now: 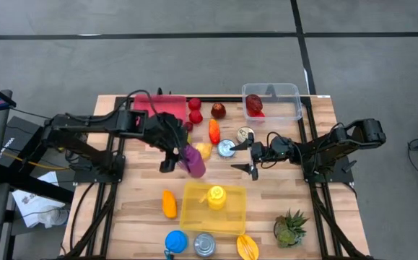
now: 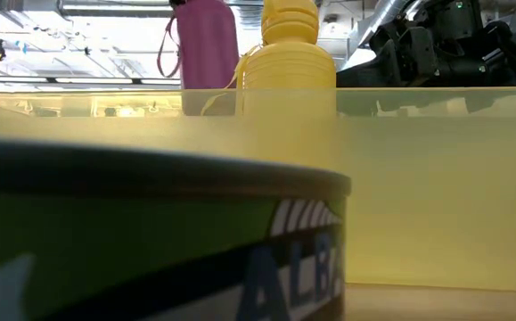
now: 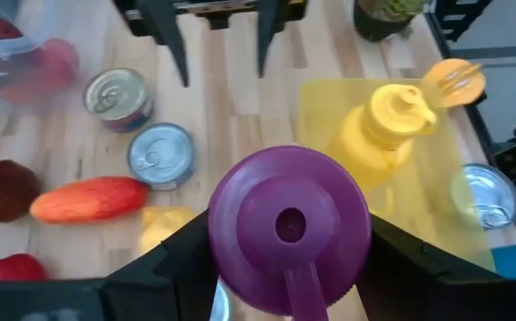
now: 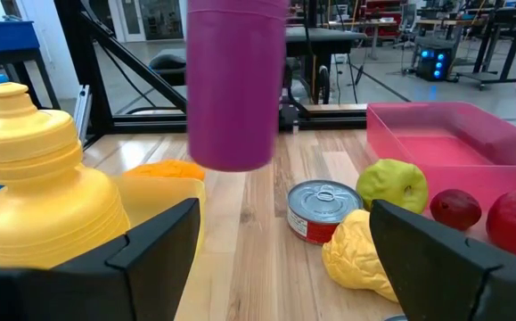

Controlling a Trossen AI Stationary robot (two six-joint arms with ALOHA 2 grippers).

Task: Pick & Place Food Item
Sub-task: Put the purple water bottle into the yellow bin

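- Looking straight down from the high view, I see my left pincer (image 1: 182,160) near the middle of the tabletop (image 1: 133,209), clamped on a purple bottle (image 1: 193,160) that sits tilted just above the far edge of the yellow bin (image 1: 194,214).
- A yellow squeeze bottle (image 1: 216,196) stands inside that bin. My right pincer (image 1: 246,157) hovers just beside a tin can (image 1: 227,148), fingers spread, gripping nothing.
- Farther back I can make out a pink tray (image 1: 154,105), a clear container (image 1: 284,101) with a red fruit (image 1: 255,105) inside, and an orange-red pepper (image 1: 214,130). A small potted plant (image 1: 289,228) sits at the near right corner.
- From the low view, a close can with a green label (image 2: 151,241) fills the lower left of my picture. Behind it the yellow bin's wall (image 2: 436,187) runs across, with the yellow squeeze bottle (image 2: 289,62) rising above it and the purple bottle (image 2: 206,45) hanging beside that.
- Through the left wrist view, I look down on the purple bottle's cap (image 3: 289,227) between my own two dark fingers (image 3: 164,267), which press it from both sides. Beyond are the yellow squeeze bottle (image 3: 378,134), two cans (image 3: 161,156) and the pepper (image 3: 88,198).
- Through the right wrist view, my fingers (image 4: 151,245) stand wide apart with nothing between them. The purple bottle (image 4: 235,85) hangs clear of the wood ahead, a can (image 4: 320,209) and a green apple (image 4: 391,187) beyond it, the pink tray (image 4: 454,143) behind.
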